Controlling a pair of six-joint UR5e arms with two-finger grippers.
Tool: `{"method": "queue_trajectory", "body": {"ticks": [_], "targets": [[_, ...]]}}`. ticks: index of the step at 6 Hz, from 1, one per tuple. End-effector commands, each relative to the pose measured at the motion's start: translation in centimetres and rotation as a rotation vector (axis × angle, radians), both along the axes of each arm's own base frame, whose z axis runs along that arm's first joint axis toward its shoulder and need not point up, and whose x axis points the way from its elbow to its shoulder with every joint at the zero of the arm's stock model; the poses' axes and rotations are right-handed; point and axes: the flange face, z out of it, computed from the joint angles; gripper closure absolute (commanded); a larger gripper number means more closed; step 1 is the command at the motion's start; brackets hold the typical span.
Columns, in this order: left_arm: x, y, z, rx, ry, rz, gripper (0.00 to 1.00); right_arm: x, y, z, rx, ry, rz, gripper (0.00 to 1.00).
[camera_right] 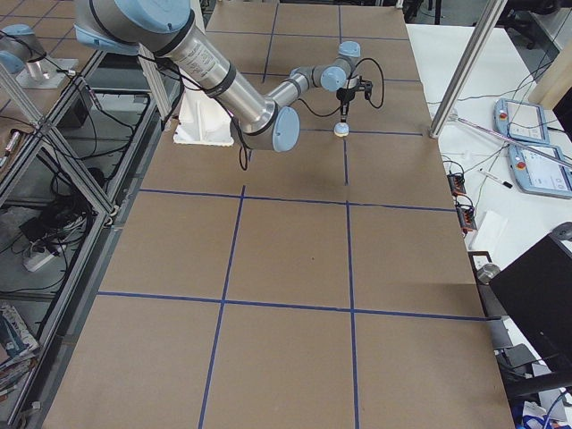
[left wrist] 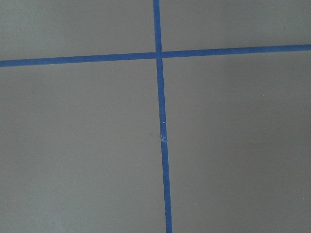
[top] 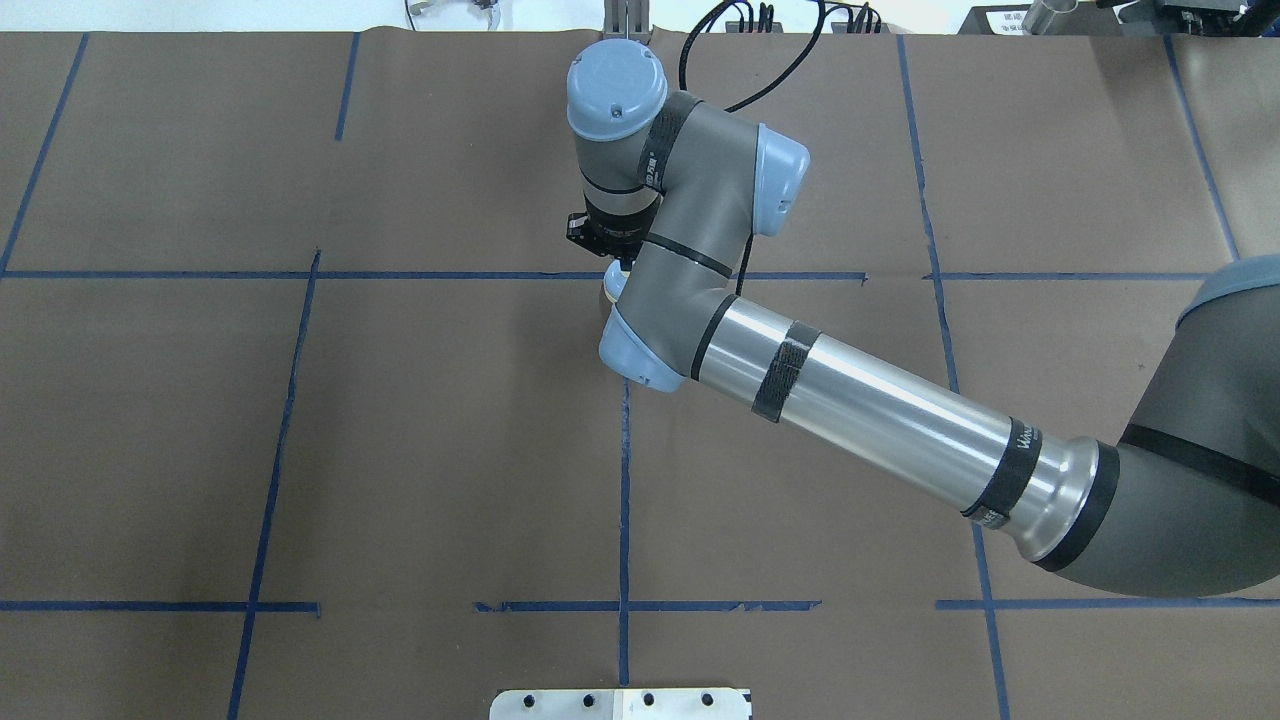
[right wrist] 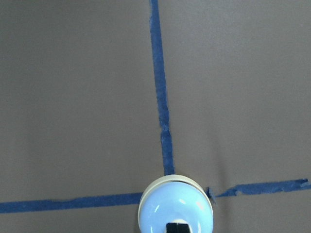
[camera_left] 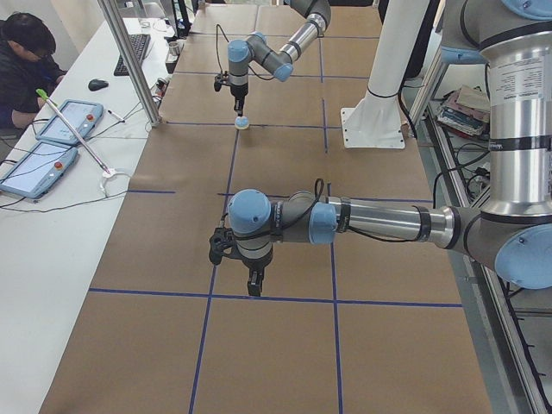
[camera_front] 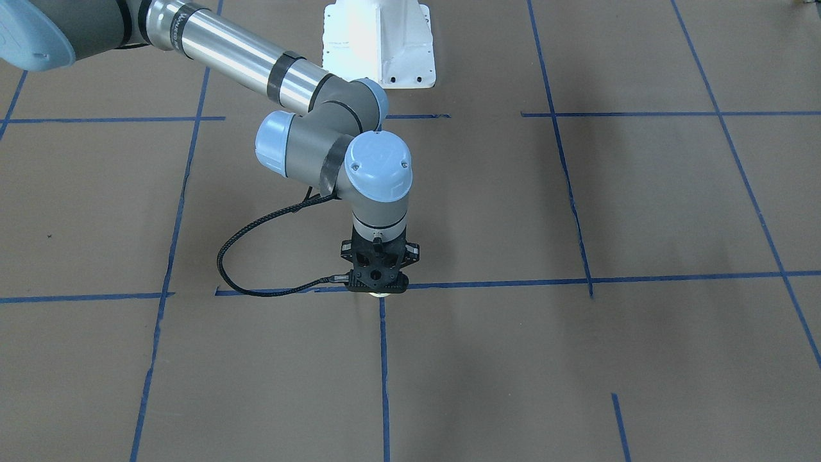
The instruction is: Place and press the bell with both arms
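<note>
Presently, the small dome-shaped call bell [right wrist: 163, 206], light blue over a cream base, stands on the brown paper-covered table [camera_front: 577, 385] where the blue tape lines [right wrist: 160, 97] cross, directly beneath the right arm's black two-finger gripper [right wrist: 177, 227], whose fingers are drawn together on its crown, while the left arm's black gripper [camera_left: 254, 285], its spread not discernible, hangs well apart.

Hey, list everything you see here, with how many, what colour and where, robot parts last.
bell: one, light blue, cream base, on a tape crossing.
table: one, brown, blue tape grid.
pedestal: one, white, robot's table edge.
pendants: two, pale grey, side bench.
operator: one, dark clothes, at that bench.
right arm: one, silver-grey, reaching the bell.
right tool: one, black, directly above the bell.
left arm: one, silver-grey, farther along the table.
left tool: one, black, above a tape crossing.
</note>
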Motion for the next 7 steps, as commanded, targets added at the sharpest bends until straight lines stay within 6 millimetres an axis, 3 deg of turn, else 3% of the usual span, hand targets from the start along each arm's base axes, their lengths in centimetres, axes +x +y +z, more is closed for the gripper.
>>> {"method": "queue_trajectory", "body": {"ticks": [1, 5, 7], "targets": [[0.0, 0.0, 0.2, -0.004, 0.0, 0.0, 0.0, 0.0, -0.1, 0.0, 0.006, 0.001, 0.006, 1.0], [0.0, 0.0, 0.4, -0.007, 0.0, 0.0, 0.0, -1.5, 0.8, 1.0, 0.005, 0.028, -0.003, 1.0], [0.0, 0.0, 0.5, -0.01, 0.0, 0.0, 0.0, 0.2, -0.6, -2.1, 0.008, -0.019, 0.005, 1.0]]}}
